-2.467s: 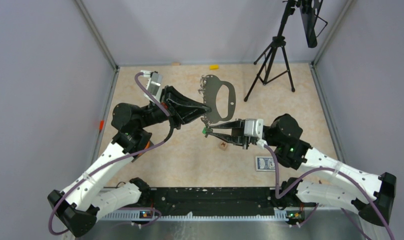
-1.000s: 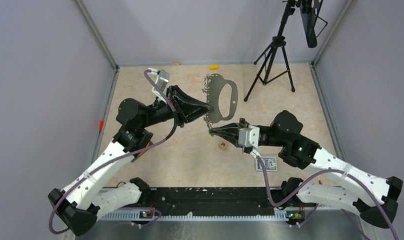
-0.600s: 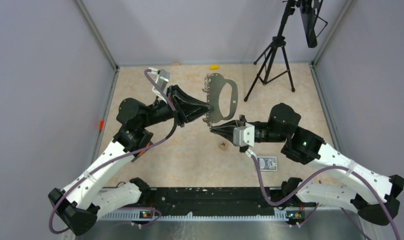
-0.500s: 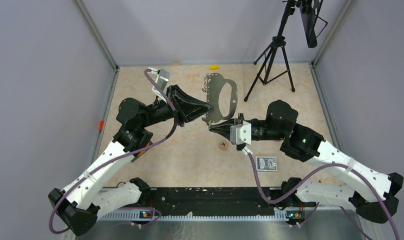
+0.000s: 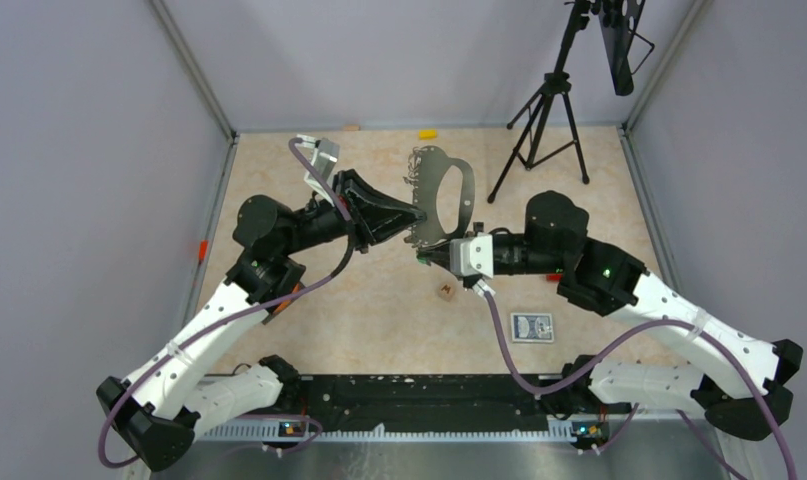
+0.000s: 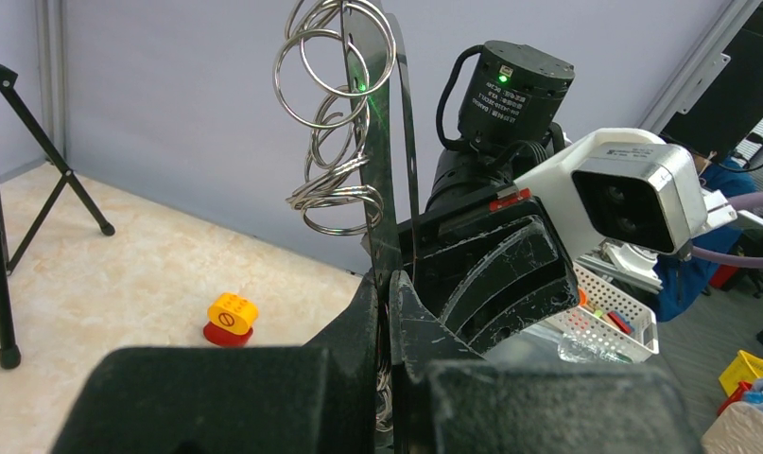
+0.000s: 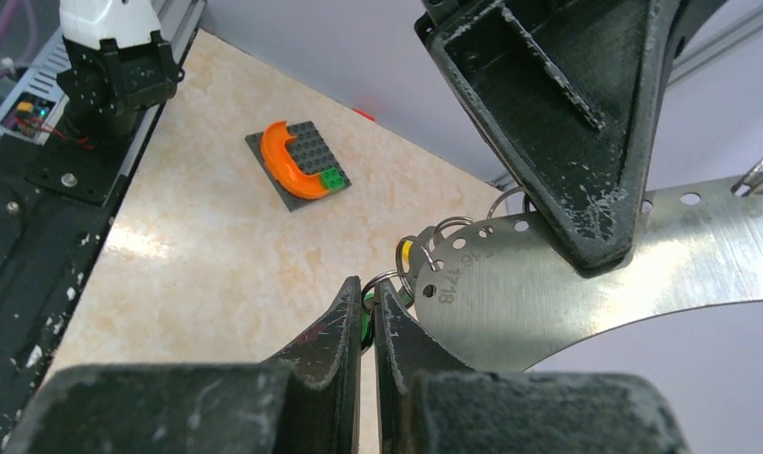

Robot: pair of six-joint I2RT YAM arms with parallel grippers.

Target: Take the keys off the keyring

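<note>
Aloft, keyring (image 7: 519, 317) edge clamped, green key (image 7: 366, 323) pinched

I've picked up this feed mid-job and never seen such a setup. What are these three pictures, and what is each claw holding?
You see two robot arms bolted at the near edge of a table. The wide picture looks down from above and behind them. The other two come from a camera on each wrist, looking along its own fingers. The left gripper is shut on the flat grey keyring, holding it up in the air. The right gripper is shut on the green key, by the small rings on the keyring's edge. On the table lie a small brown cube, a blue card and a yellow piece. A black tripod stands at the back.
</note>
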